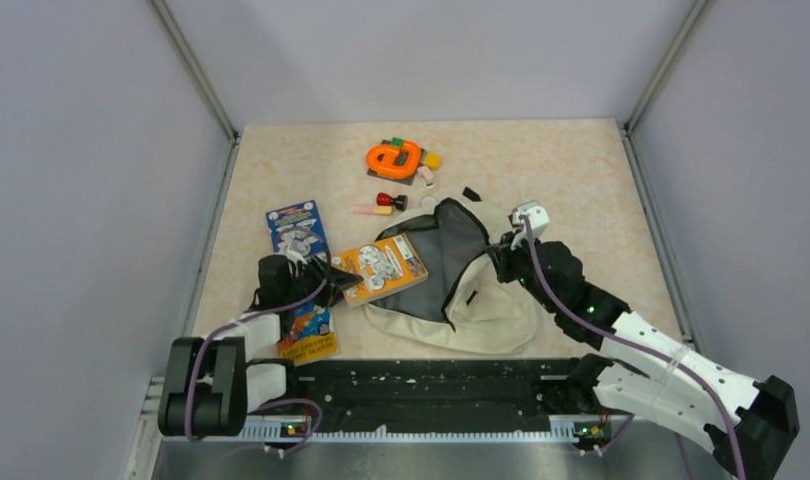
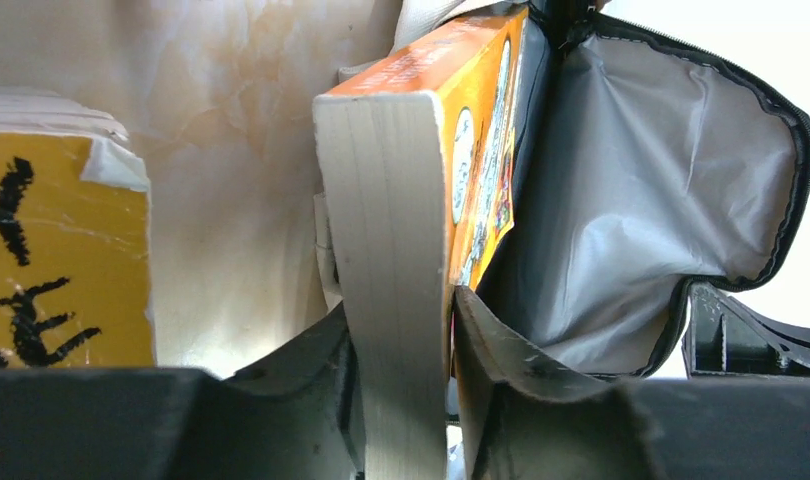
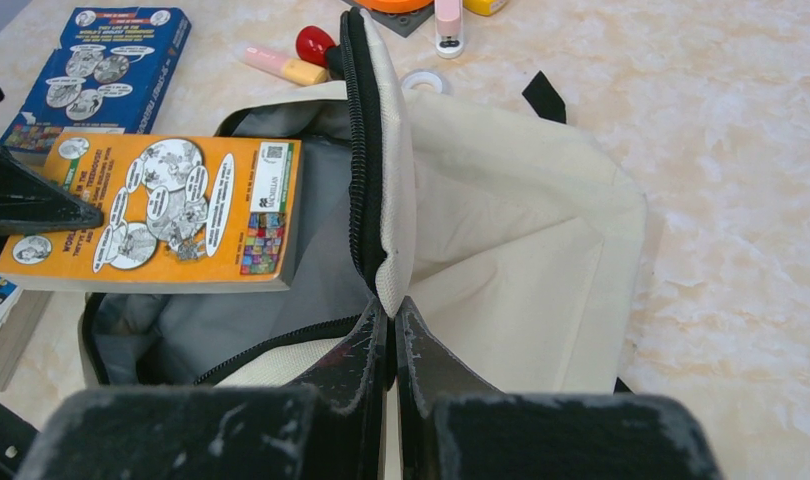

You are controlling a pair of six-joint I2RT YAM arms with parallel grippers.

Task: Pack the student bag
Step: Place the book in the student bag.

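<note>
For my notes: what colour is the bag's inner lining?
Grey lining, seen best from the left wrist.

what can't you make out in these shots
1. Inside of the student bag: top view, the orange book and the folded flap hide most of it.
2. Yellow book: left wrist view, cut off by the left edge, lettering incomplete.
3. Small items beside the orange loop: top view, too small to name.
4. Bag's near side: right wrist view, behind the right jaws.

student bag | cream-beige, grey lining | unzipped, lying flat | table centre-right, apparently
</note>
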